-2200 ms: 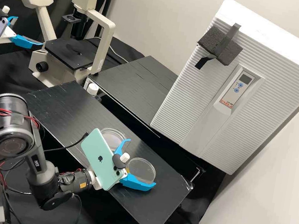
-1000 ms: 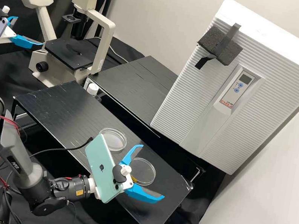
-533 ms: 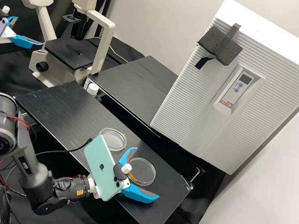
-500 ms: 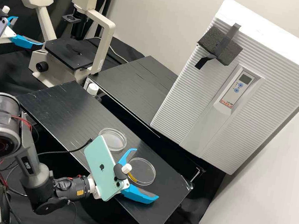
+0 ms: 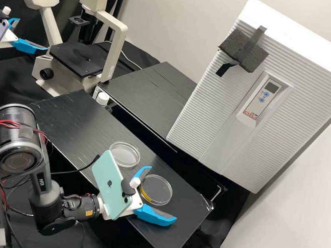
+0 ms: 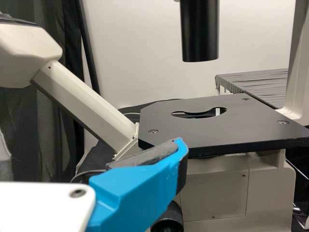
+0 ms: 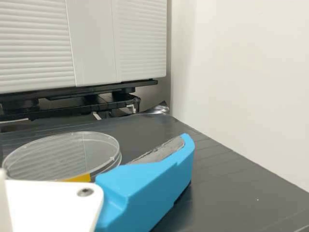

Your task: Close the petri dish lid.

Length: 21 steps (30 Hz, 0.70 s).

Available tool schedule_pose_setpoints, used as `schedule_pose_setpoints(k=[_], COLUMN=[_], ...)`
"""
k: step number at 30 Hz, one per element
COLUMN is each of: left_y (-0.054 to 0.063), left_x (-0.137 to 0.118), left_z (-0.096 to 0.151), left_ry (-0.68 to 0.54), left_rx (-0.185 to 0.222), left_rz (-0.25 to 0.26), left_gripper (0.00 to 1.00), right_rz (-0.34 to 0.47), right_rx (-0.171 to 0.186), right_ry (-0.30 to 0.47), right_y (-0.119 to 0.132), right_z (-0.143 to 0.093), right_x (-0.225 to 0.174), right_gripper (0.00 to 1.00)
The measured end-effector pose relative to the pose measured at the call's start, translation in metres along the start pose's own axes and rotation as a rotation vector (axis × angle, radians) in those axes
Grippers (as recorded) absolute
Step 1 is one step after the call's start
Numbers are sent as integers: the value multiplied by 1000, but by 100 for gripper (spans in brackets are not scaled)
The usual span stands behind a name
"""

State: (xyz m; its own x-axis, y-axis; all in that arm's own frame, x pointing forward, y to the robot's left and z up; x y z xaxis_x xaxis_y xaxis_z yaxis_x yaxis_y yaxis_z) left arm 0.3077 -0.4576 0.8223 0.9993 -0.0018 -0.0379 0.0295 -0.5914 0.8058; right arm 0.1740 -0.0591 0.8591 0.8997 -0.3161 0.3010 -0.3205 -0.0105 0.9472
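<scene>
We judge the step in hand as alignment for a grip: the right end effector (image 5: 163,192) is released, its two fingers spread beside the petri dish with a yellow mark (image 5: 157,189). This dish lies flat on the bench (image 5: 184,224); we cannot tell whether its lid is seated. A second dish (image 5: 125,154) rests farther along. The next move, in our judgement, calls for centring the fingers on the marked dish's rim, level, before closing them.

Observe the edges. The marked dish sits near the bench's far edge, and a white cabinet (image 5: 198,129) stands beyond it, so we advise a short forward stroke. More room for moving lies toward the bench's left-hand end. The left end effector (image 5: 32,34), also released, is beside the microscope (image 5: 119,40); we advise keeping its fingers off the microscope
</scene>
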Motion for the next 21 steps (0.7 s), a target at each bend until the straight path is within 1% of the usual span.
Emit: schedule_pose_setpoints(k=[5,6,9,10,11,19,21], left_y=[0,0,0,0,0,0,0], left_x=[0,0,0,0,0,0,0], left_z=[0,0,0,0,0,0,0], left_ry=[0,0,0,0,0,0,0], left_rx=[0,0,0,0,0,0,0], left_rz=[0,0,0,0,0,0,0], left_gripper=[100,100,100,100,100,100,100], right_rz=[0,1,-21,-27,-33,-51,-44], right_rx=[0,-10,-68,-81,-86,-88,-87], right_ry=[6,10,41,47,53,42,47], right_y=[-1,-2,-7,-8,-9,-13,-12], right_z=[-2,-4,-10,-11,-12,-9,-9], right_x=[0,0,-1,-1,-1,1,2], right_gripper=[100,100,100,100,100,100,100])
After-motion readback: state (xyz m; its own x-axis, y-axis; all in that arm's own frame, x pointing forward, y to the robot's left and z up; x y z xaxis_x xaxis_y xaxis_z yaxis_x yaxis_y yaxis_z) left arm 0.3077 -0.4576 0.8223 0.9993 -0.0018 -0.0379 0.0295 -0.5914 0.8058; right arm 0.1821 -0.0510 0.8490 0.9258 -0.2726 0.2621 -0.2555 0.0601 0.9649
